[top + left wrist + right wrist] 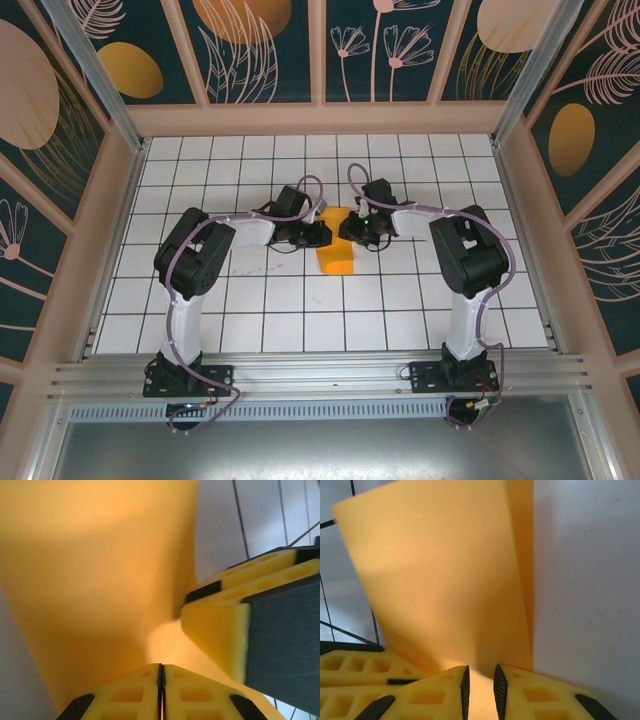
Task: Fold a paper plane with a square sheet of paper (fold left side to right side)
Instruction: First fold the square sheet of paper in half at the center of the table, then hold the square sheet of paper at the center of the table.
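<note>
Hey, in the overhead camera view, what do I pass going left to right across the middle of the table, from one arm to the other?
In order: left arm → left claw → orange-yellow sheet of paper → right claw → right arm.

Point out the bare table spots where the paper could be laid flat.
Free: the near rows of the table between the left arm and right arm; its far rows up to the back wall; the strips outside each arm. Crowded: the centre, where the left gripper and right gripper meet at the orange paper.
</note>
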Robot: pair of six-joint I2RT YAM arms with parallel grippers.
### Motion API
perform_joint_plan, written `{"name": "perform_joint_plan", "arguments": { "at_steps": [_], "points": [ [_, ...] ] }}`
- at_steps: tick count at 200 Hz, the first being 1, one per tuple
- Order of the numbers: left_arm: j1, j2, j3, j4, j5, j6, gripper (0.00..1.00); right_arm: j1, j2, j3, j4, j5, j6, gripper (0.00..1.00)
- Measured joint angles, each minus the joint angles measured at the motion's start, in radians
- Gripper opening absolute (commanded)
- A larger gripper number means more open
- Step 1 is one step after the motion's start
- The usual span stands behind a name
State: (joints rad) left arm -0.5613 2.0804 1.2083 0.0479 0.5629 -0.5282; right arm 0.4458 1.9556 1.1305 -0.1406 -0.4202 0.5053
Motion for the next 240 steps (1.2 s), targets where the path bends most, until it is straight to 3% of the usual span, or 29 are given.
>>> {"name": "perform_joint_plan", "arguments": {
  "at_steps": [116,173,240],
  "points": [
    [-0.006,0.001,-0.011,0.01,-0.028,-0.001,0.12,-0.02,-0.032,-0.012,0.075,-0.069,-0.002,0.25],
    [-0.007,0.001,-0.011,0.01,-0.029,-0.001,0.12,-0.017,0.099,0.158,0.1,-0.1,-0.003,0.25],
    [-0.011,-0.008,-0.014,0.011,-0.038,0.0,0.18,-0.014,0.153,0.193,0.05,-0.074,-0.007,0.24]
  ]
}}
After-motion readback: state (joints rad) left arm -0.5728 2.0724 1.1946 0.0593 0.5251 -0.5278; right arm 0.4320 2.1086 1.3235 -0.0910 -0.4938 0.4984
